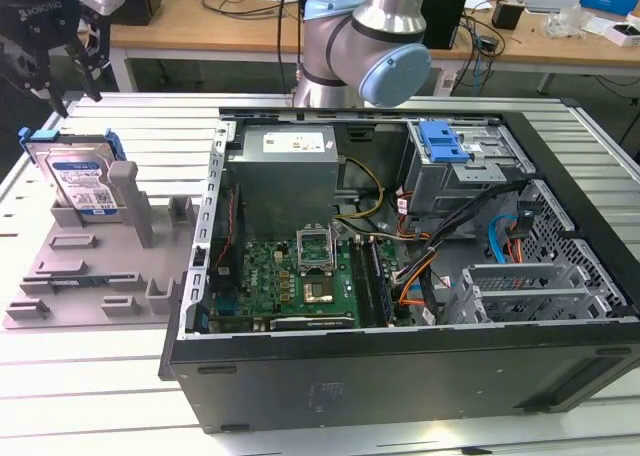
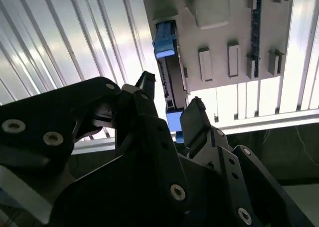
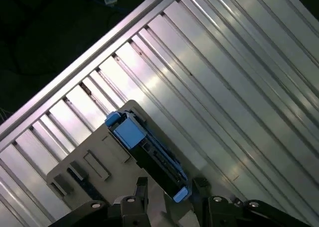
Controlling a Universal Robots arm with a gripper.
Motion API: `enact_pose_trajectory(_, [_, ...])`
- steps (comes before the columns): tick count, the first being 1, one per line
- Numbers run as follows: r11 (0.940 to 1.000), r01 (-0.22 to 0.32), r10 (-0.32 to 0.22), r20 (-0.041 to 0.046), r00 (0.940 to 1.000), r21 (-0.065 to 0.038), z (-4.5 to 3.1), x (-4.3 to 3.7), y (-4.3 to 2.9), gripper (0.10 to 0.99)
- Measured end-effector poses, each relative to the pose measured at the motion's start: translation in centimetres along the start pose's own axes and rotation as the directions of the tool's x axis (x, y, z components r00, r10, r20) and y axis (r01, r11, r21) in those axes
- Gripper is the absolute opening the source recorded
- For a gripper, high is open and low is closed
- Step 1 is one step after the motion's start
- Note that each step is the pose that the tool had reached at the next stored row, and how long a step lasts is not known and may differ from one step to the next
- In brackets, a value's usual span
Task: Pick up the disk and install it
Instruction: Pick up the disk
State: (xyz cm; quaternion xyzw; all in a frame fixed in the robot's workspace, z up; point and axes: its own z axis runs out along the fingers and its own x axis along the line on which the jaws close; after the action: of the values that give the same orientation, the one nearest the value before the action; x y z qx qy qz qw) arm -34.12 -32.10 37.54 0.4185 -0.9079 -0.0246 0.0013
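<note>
The disk [image 1: 82, 181] stands on edge in the grey fixture plate [image 1: 90, 266] at the exterior view's left, silver with a white-and-blue label and a blue bracket around its edges. My gripper [image 1: 72, 91] hangs open a little above its top edge, not touching it. In both wrist views I look down on the disk's thin edge [image 2: 169, 77] [image 3: 149, 150], which lies in line with the gap between the two dark fingers. The gripper [image 2: 171, 91] [image 3: 170, 184] holds nothing.
An open computer case [image 1: 400, 256] lies on the ribbed metal table [image 1: 150, 116], to the exterior view's right of the fixture. It shows a motherboard, cables and a drive bay with a blue latch [image 1: 443, 141]. The arm's base [image 1: 370, 46] stands behind the case. A tall grey post [image 1: 130, 201] rises beside the disk.
</note>
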Motion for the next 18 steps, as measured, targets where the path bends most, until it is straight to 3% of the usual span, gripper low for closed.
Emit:
enact_pose_trajectory(2, [0.9991,0.041,-0.041,-0.0019,0.9991,-0.001,0.02,0.00,0.00,0.482])
enact_pose_trajectory(5, [0.9913,0.131,-0.131,-0.0058,0.9913,-0.003,0.07,0.00,-0.01,0.482])
enact_pose_trajectory(12, [0.9613,0.276,-0.276,-0.0121,0.9612,-0.006,0.19,0.00,-0.01,0.482])
enact_pose_trajectory(14, [0.9366,0.350,-0.350,-0.0149,0.9365,-0.005,0.26,0.00,-0.01,0.482])
enact_pose_trajectory(16, [0.9220,0.387,-0.387,-0.0163,0.9218,-0.004,0.30,0.00,-0.02,0.482])
enact_pose_trajectory(18, [0.8996,0.437,-0.437,-0.0188,0.8994,-0.003,0.36,0.00,-0.02,0.482])
